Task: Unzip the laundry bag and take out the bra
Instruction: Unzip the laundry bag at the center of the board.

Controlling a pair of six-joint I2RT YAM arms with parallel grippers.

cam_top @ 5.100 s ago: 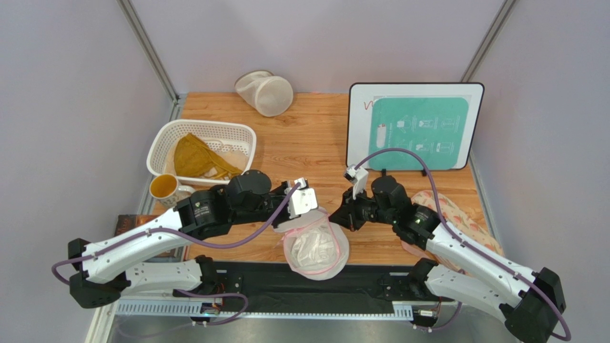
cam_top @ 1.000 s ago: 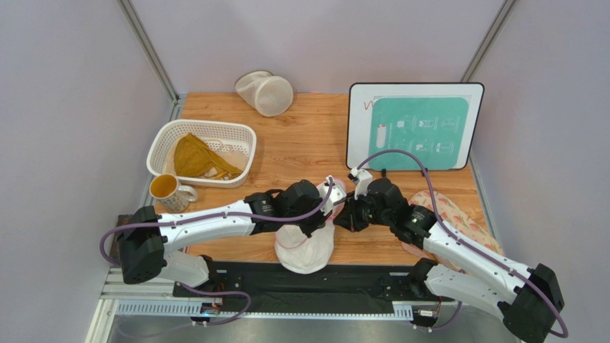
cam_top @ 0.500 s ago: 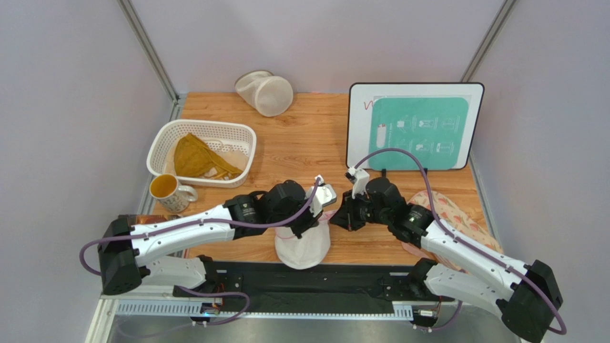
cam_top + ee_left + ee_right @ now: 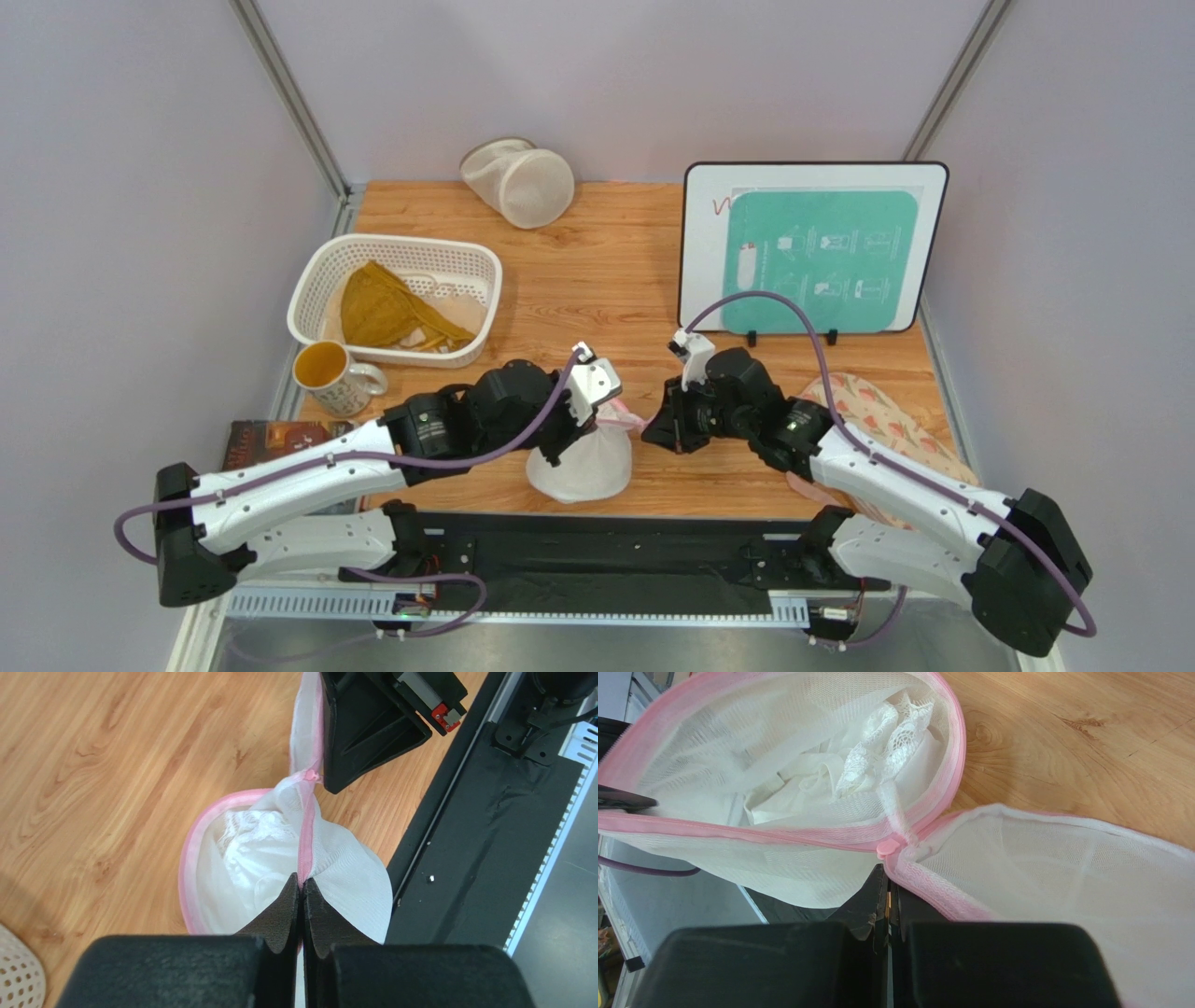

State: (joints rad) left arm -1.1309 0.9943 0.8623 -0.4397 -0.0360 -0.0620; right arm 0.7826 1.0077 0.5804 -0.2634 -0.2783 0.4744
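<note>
The laundry bag (image 4: 579,465) sits at 6 o'clock on the table (image 4: 589,280), near its front edge, bunched upward. The bra (image 4: 878,749) lies inside it, with white lace showing. My left gripper (image 4: 302,885) is pinched tight on the pink zipper trim. My right gripper (image 4: 887,885) is pinched on the trim by the pink tab. At 2 o'clock stands a board (image 4: 814,252) with a teal sheet, its print too small to read. A basket (image 4: 320,273) with a mustard garment (image 4: 376,308) is at 10 o'clock.
</note>
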